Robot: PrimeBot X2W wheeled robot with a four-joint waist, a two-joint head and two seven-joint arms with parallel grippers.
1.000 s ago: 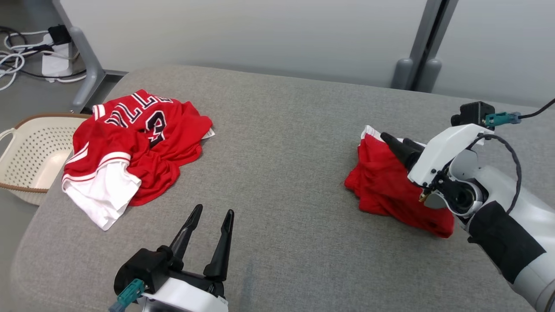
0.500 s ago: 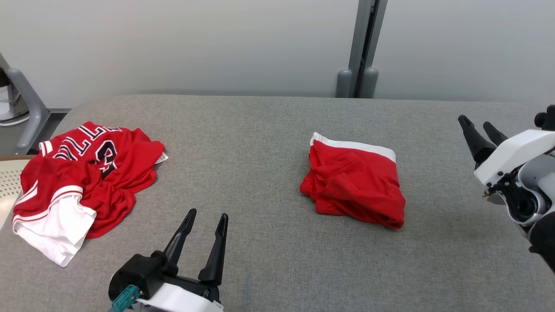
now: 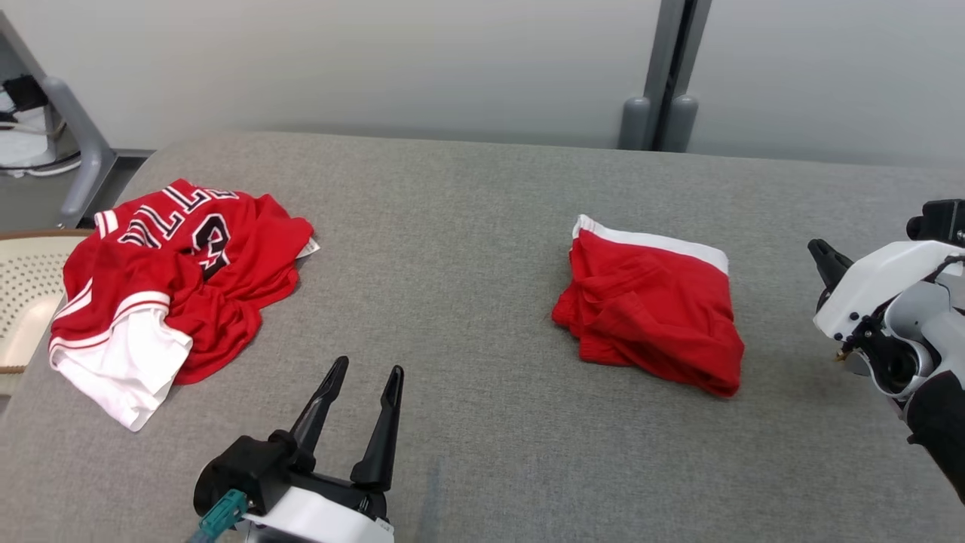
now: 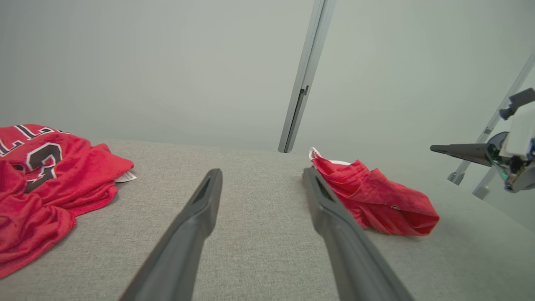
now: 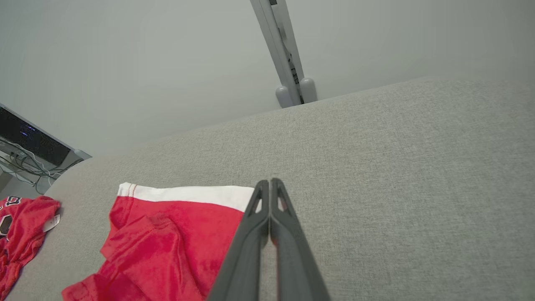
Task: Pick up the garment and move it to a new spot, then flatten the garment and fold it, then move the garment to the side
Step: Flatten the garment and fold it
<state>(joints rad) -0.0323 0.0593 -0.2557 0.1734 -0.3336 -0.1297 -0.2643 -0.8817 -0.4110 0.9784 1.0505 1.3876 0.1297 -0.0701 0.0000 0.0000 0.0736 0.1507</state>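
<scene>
The folded red garment (image 3: pixel 652 305), white band along its far side and possibly a pair of shorts, lies flat on the grey padded surface (image 3: pixel 467 249), right of the middle and nearer the far edge than the near one. The right gripper (image 5: pixel 269 186) hovers beside the garment's right side, fingers pressed together on nothing. The left gripper (image 3: pixel 368 367) hovers at the near edge, fingers spread and empty. A crumpled red jersey (image 3: pixel 181 279) lies at the left edge beside a perforated basket (image 3: pixel 22 302).

Left gripper (image 3: pixel 369 366) hovers with its fingers spread wide. Right gripper (image 5: pixel 268 182) hangs out right, fingers pressed tight together.
</scene>
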